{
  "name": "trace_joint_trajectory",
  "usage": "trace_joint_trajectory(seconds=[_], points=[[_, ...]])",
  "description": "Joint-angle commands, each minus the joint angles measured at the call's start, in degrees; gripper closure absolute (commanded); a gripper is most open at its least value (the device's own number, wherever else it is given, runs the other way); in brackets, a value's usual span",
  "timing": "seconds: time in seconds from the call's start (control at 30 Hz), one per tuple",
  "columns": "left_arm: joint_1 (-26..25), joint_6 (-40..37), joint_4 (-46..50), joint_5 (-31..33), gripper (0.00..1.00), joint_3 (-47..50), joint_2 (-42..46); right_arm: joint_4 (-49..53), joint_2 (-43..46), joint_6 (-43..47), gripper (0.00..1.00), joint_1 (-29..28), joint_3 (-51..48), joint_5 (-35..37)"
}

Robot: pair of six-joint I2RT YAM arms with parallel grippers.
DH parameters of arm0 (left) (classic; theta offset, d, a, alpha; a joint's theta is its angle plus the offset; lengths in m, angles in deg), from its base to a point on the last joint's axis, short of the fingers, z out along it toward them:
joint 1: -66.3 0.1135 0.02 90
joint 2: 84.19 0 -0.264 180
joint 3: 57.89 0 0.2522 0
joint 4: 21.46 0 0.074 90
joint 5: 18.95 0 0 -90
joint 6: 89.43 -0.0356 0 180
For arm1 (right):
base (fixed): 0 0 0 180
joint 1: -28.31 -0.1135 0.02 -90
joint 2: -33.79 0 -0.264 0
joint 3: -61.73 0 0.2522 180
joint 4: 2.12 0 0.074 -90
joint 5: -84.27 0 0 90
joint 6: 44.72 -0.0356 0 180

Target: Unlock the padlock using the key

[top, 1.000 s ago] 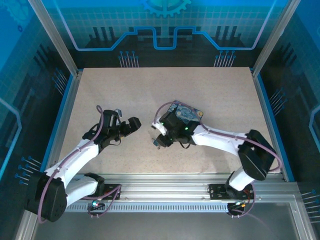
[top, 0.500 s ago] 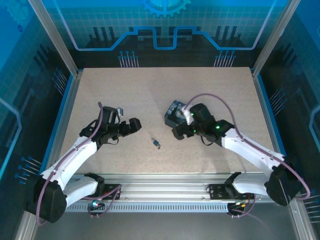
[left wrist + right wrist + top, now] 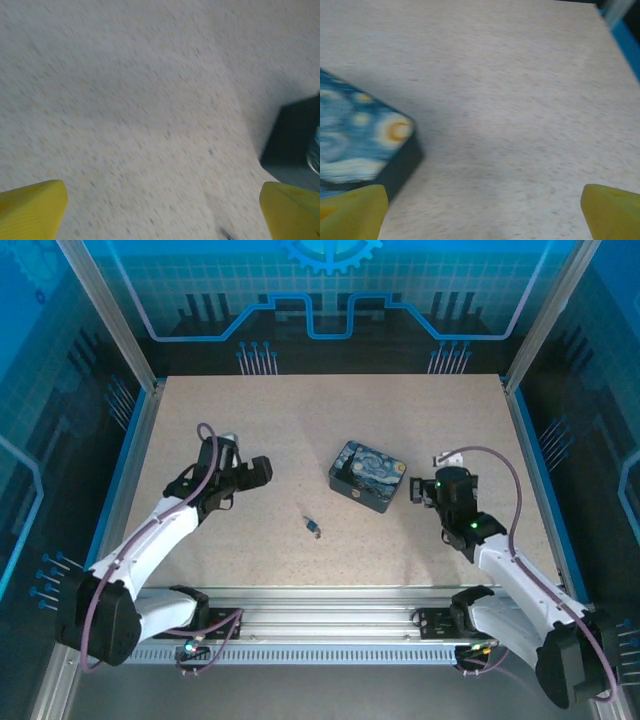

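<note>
Left gripper (image 3: 162, 209) and right gripper (image 3: 482, 211) gape empty; the tiny bluish-silver metal padlock (image 3: 314, 528), seven o'clock from the painted dark-blue rectangular tin (image 3: 368, 476), looks light, hard, slippery: pinch across its body.

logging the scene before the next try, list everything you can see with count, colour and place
table: one, speckled beige, fills the middle of the cell
tin: one, dark blue with a swirly night-sky painting, right of centre on the table
padlock: one, tiny, bluish-silver, on the table near-left of the tin, between the arms
key: one, thin, dark, right against the padlock's far end; too small to tell if it is inserted
rail: one, silver, along the near edge
left tool: one, black with yellow fingers, open, left of centre
right tool: one, black with yellow fingers, open, just right of the tin, apart from it
</note>
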Motion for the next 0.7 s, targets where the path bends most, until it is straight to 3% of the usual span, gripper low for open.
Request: trace_joint_trajectory(seconds=[0.0, 0.1, 0.37, 0.5, 0.67], points=[[2.1, -6.3, -10.4, 8.5, 0.01, 3.2, -1.5, -13.1, -0.7, 0.5, 0.0, 5.3, -3.6, 5.3], [4.0, -7.7, -17.8, 10.0, 0.01, 6.4, -3.2, -16.8, -4.9, 1.2, 0.0, 8.4, -4.7, 3.4], [8.9, -15.7, -32.2, 14.5, 0.01, 9.3, -10.1, -34.5, -16.8, 6.1, 0.0, 10.0, -7.0, -2.6], [12.4, -16.4, -39.4, 13.3, 0.01, 12.4, -13.6, -36.8, -19.6, 8.6, 0.0, 10.4, -5.9, -6.5], [14.0, -19.0, -58.0, 8.8, 0.01, 19.9, -17.4, -44.2, -22.2, 10.0, 0.0, 11.1, -6.7, -11.7]])
